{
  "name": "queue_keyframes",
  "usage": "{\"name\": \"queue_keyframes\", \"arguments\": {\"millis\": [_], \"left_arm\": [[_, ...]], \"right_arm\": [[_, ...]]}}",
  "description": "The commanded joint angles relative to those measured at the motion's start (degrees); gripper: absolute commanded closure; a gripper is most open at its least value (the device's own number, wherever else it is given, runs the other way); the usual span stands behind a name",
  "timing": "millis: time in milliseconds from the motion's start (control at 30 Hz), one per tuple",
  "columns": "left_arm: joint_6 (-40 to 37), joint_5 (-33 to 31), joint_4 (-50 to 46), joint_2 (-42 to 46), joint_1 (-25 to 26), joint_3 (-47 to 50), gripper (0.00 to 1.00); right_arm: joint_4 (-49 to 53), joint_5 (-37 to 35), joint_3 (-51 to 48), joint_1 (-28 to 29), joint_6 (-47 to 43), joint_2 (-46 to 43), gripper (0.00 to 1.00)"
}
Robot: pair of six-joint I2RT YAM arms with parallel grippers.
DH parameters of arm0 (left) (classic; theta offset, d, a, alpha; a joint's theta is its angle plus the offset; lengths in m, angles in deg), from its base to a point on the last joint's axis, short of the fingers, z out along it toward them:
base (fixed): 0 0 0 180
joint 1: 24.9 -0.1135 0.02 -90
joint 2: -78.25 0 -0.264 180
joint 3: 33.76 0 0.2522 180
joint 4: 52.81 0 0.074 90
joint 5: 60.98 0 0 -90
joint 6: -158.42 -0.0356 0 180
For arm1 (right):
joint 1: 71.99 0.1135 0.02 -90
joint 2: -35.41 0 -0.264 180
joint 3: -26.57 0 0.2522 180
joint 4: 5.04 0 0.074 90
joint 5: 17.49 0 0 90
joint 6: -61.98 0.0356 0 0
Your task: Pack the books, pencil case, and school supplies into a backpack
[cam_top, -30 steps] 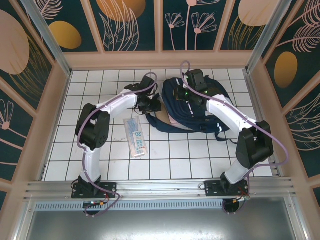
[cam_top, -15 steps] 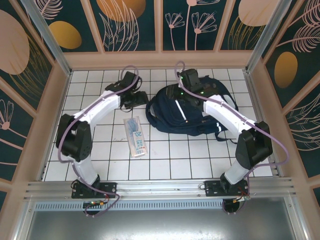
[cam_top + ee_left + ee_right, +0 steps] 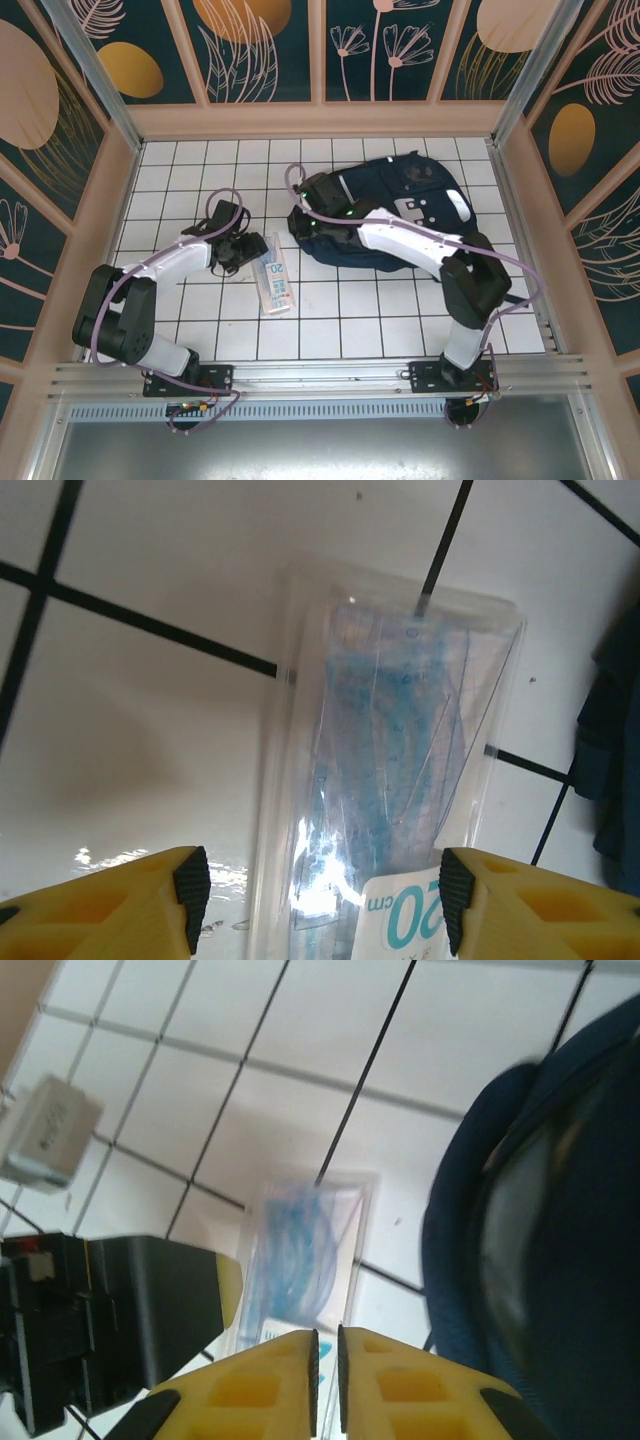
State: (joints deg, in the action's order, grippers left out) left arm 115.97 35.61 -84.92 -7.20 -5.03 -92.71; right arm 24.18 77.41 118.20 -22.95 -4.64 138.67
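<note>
1. Top view: The backpack (image 3: pixel 400 215) is lying flat toward 1 o'clock on the table (image 3: pixel 330 335). The clear packet (image 3: pixel 275 280), one of the school supplies, is lying on the table at about 8 o'clock from the bag, so it is not packed yet. Your left gripper (image 3: pixel 243 252) is hanging over the packet's 10 o'clock end, in place to pick it up. Your right gripper (image 3: pixel 308 212) is sitting at the bag's 9 o'clock edge. I think it is there to help with the bag's opening.

2. Left wrist view: Your left gripper (image 3: pixel 322 890) is standing wide apart with the clear packet (image 3: pixel 390 770) in between. One of its fingers (image 3: pixel 190 885) is clear of the plastic. The other is right at the edge, so nothing is being squeezed. The backpack (image 3: pixel 615 740) is peeking in at 3 o'clock.

3. Right wrist view: Your right gripper (image 3: pixel 327 1370) is showing both pads pressed almost together, with a thin slit and nothing held. The backpack (image 3: pixel 540 1230) is sitting at 3 o'clock and the clear packet (image 3: pixel 300 1260) is lying just ahead. The left gripper (image 3: pixel 150 1310) is waiting at 8 o'clock beside it.
</note>
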Motion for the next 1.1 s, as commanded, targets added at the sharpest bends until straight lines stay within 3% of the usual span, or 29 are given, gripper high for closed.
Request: {"name": "queue_keyframes", "arguments": {"millis": [0, 600, 867, 967, 1067], "left_arm": [[3.08, 4.19, 7.81, 1.08, -0.27, 3.52, 0.37], [4.66, 11.87, 15.28, -1.06, -0.28, 9.8, 0.43], [9.72, 23.36, 31.43, -0.37, -0.15, 13.43, 0.5], [10.04, 23.96, 33.45, 1.17, -0.16, 13.25, 0.53], [8.13, 20.56, 28.58, 1.79, -0.2, 11.65, 0.62]], "right_arm": [[-2.99, 1.93, -2.26, 2.06, 2.55, 3.55, 0.88], [-8.43, 7.25, -6.47, 3.61, 5.99, 13.51, 0.91], [-8.25, 8.98, -4.11, 3.96, 5.89, 16.03, 0.93], [-7.6, 8.7, -3.58, 3.96, 5.63, 16.03, 0.93], [-6.51, 7.87, -3.01, 3.67, 5.39, 15.64, 0.93]]}}
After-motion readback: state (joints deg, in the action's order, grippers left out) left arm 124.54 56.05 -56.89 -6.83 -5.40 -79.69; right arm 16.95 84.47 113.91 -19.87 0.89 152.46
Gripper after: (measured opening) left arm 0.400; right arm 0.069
